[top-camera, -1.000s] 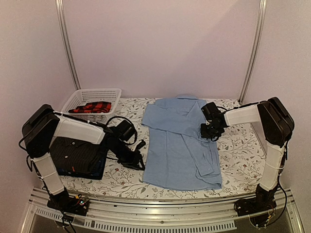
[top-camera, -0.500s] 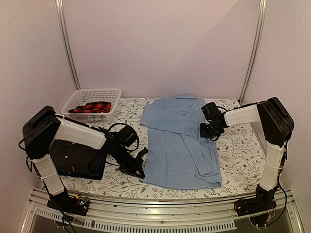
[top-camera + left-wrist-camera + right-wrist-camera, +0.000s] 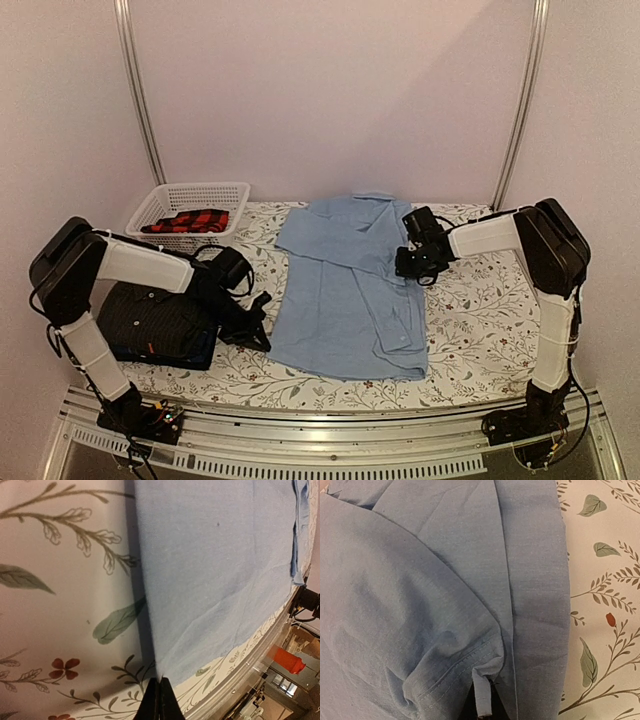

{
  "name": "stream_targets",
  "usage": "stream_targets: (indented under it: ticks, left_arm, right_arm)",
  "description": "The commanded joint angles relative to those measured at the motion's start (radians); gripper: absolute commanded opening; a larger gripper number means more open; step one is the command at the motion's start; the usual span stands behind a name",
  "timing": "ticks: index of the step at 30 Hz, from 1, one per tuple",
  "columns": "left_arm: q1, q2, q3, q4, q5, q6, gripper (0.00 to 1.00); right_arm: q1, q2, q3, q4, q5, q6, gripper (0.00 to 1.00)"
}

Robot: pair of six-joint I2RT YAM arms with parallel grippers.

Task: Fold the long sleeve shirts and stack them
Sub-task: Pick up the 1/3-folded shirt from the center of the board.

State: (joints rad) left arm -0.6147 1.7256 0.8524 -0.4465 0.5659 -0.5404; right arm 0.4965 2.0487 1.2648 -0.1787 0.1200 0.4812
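Note:
The light blue shirt (image 3: 345, 290) lies spread on the floral table, sleeves folded in. My left gripper (image 3: 266, 340) is shut on its lower left hem corner; in the left wrist view the jaws (image 3: 160, 692) pinch the cloth edge (image 3: 210, 575). My right gripper (image 3: 402, 268) is shut on the cuff end of the sleeve folded across the shirt; the right wrist view shows a pinched fold of seam (image 3: 482, 690). A folded black pinstriped shirt (image 3: 160, 318) lies on a dark navy one (image 3: 204, 350) at the left.
A white lattice basket (image 3: 190, 210) holding a red and black plaid cloth (image 3: 188, 221) stands at the back left. The table's front rail (image 3: 330, 425) runs along the near edge.
Both grippers have dragged the light blue shirt to the left, toward the folded stack. The left arm has drawn back left; the right arm has followed.

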Motion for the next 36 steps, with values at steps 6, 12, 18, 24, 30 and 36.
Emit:
stream_targets:
  ticks: [6,12,18,24,30,36]
  left_arm:
    - [-0.017,-0.119,-0.093,-0.084,0.031,0.034,0.0]
    - [-0.046,-0.163,-0.095,-0.144,0.009,0.022,0.0]
    - [-0.047,-0.176,-0.098,-0.132,0.021,-0.006,0.0]
    - [-0.046,-0.181,-0.077,-0.137,0.008,-0.005,0.0]
    - [-0.046,-0.175,-0.05,-0.158,0.0,0.022,0.0]
    - [-0.074,-0.156,0.04,-0.212,-0.002,0.072,0.0]
  right_arm:
    - [0.04,-0.128,0.131,-0.226,0.012,-0.018,0.0]
    - [0.054,-0.186,0.211,-0.294,0.017,-0.047,0.0]
    - [0.055,-0.131,0.439,-0.377,0.039,-0.123,0.0]
    - [0.055,-0.087,0.543,-0.404,0.029,-0.159,0.0]
    - [0.054,-0.092,0.706,-0.447,0.06,-0.188,0.0]
    - [0.053,-0.13,0.817,-0.452,0.208,-0.272,0.0]
